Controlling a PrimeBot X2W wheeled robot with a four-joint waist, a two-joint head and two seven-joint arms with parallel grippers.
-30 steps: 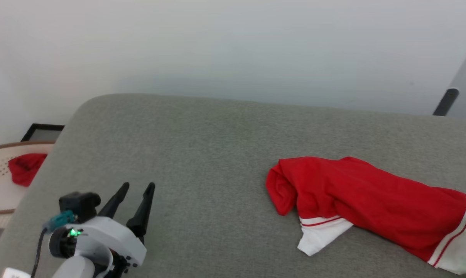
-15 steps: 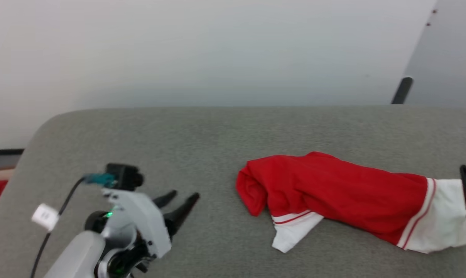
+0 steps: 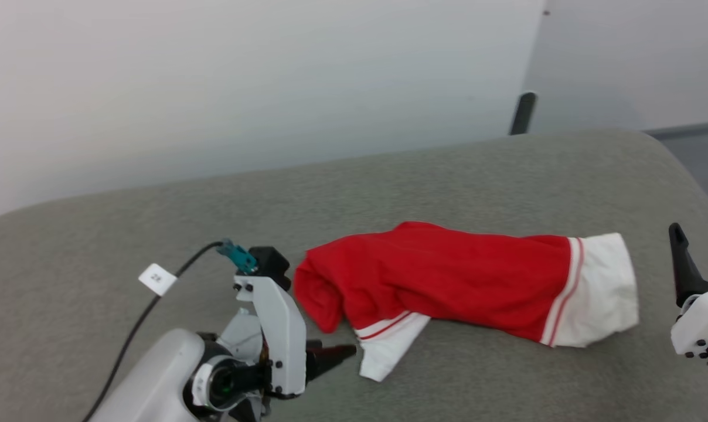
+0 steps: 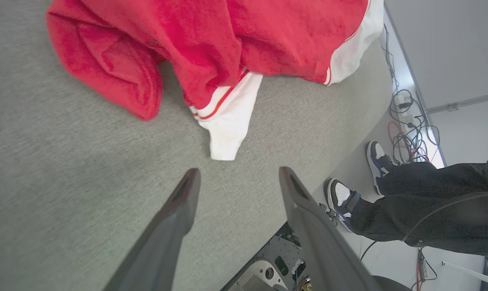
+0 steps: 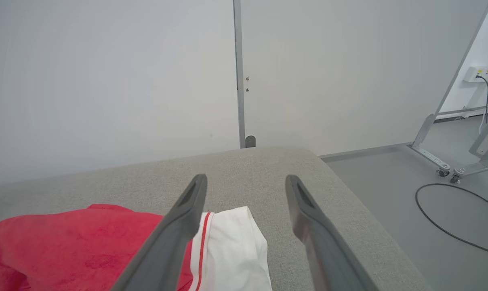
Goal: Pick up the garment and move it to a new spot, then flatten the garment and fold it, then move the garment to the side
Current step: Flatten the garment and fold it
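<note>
The garment [image 3: 442, 281] lies crumpled on the grey padded surface [image 3: 125, 234], red with a white striped sleeve at each end. My left gripper [image 3: 337, 354] is low at the lower left, open, fingers pointing right at the near white sleeve [image 3: 386, 349], a short gap away. In the left wrist view the open left gripper [image 4: 238, 174] holds nothing, and that sleeve [image 4: 230, 129] lies just beyond it. My right gripper [image 3: 701, 234] stands open at the right edge, beside the far white sleeve [image 3: 600, 290]. The right wrist view shows the right gripper [image 5: 246, 180] above that sleeve [image 5: 232, 250].
The padded surface ends in a rounded corner at the right [image 5: 333, 169], with grey floor and a black cable [image 5: 442, 218] beyond. A person's shoes [image 4: 343, 198] and dark trouser leg [image 4: 430, 210] are beside the near edge. A dark post [image 3: 523, 114] stands behind, against the wall.
The camera has swung right, so the picture has shifted left. My left gripper has turned to point right and closed in on the near white sleeve. The right gripper has come into view.
</note>
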